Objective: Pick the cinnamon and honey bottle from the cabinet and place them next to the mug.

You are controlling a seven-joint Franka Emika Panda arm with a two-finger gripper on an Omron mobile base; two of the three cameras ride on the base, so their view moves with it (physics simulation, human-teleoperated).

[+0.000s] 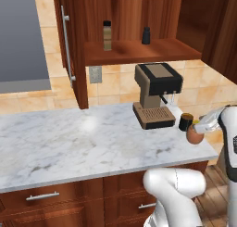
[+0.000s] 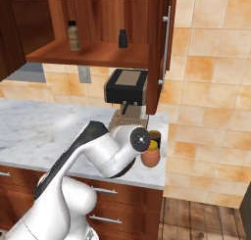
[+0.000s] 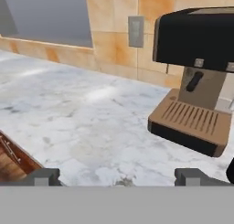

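We take the coffee machine [image 1: 155,92] as our landmark on the marble counter [image 1: 69,142]. Just to its right, near the counter's edge, stands the mug [image 1: 186,122], and the honey bottle [image 1: 195,135] sits just in front of the mug, close against it; we cannot tell whether the two touch. The arm's white wrist reaches in at the honey bottle from the right in the left base view. In the hand view, the gripper [image 3: 121,176] has its fingertips [image 3: 44,176] spread wide apart with nothing between them, looking across the counter toward the coffee machine's drip tray. Above the coffee machine, the cabinet [image 1: 139,50] stands with its door [image 1: 69,45] swung out to the left. On its shelf, the cinnamon [image 1: 107,35] stands upright above and to the left of the coffee machine, and a small black bottle [image 1: 146,35] stands directly above it, well apart from the cinnamon.
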